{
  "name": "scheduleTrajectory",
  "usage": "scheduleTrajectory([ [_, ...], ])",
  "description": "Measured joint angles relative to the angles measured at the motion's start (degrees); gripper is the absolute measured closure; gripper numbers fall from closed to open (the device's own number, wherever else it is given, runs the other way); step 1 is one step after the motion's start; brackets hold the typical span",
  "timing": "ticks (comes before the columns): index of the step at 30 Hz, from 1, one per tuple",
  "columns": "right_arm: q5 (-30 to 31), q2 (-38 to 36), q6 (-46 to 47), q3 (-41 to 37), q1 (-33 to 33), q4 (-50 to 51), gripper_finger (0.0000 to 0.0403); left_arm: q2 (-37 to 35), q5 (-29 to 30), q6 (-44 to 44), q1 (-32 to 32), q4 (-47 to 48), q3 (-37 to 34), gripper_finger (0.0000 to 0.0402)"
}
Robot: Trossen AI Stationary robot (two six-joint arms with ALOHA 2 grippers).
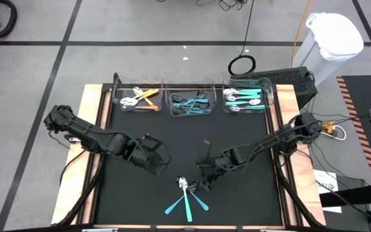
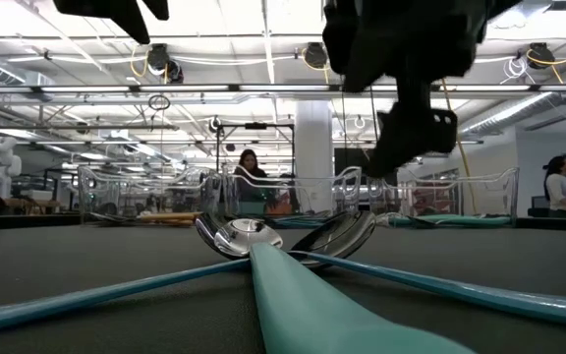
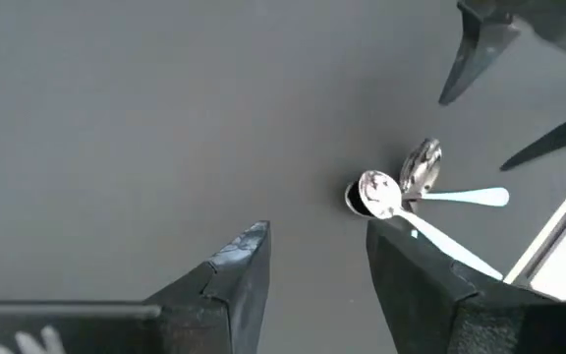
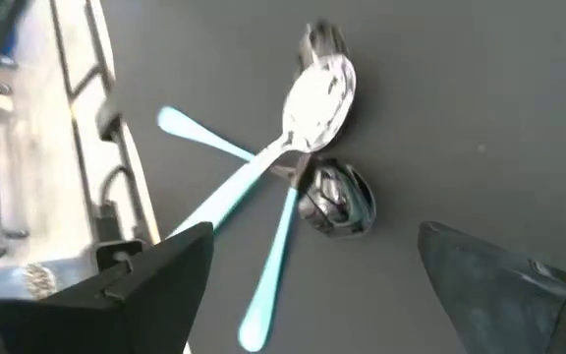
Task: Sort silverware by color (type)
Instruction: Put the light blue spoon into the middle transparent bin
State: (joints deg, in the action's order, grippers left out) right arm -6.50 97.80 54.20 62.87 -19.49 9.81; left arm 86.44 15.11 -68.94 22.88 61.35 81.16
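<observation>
Right gripper [image 1: 206,183], fingers spread and empty, is hovering just beside three crossed silver-bowled spoons, one teal-handled and two blue-handled, on the black mat's near edge; probably best pinching one handle only.

Three crossed spoons [image 1: 185,195] at the table's [image 1: 237,142] front edge, three bins [image 1: 192,100] along its back.

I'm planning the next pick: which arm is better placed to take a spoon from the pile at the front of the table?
Right, probably. The right gripper hangs open just beside the teal- and blue-handled spoons, which fill its wrist view. The left gripper, also open, sits farther back.
</observation>
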Motion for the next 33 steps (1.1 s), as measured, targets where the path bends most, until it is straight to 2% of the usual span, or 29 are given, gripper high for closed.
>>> scheduleTrajectory([
  [8,0.3,6.4,-3.2,0.0,-1.0,-3.8,0.0051,1.8,0.2,-2.8,3.2,-5.5,-0.2,0.023],
  [12,0.6,8.9,-3.9,0.0,-0.5,-5.1,0.0074,2.6,0.2,-2.8,4.2,-6.5,-0.2,0.023],
  [16,0.7,10.2,-4.2,0.0,-0.1,-5.5,0.0128,2.5,0.1,-4.2,4.7,-6.4,-0.2,0.023],
  [23,-1.4,10.9,-4.9,0.1,1.2,-6.6,0.026,2.5,0.2,-4.2,5.2,-5.4,-0.2,0.023],
  [28,-6.6,11.0,-4.9,0.0,1.4,-11.7,0.0343,2.5,1.6,-4.2,4.7,-5.3,-0.2,0.023],
  [31,-7.0,11.1,-5.4,0.0,1.7,-12.6,0.0387,2.5,1.6,-5.1,5.0,-5.3,-0.2,0.023],
  [33,-6.2,11.0,-5.9,0.0,2.3,-12.6,0.0397,2.5,1.6,-5.8,5.4,-5.3,-0.2,0.023],
])
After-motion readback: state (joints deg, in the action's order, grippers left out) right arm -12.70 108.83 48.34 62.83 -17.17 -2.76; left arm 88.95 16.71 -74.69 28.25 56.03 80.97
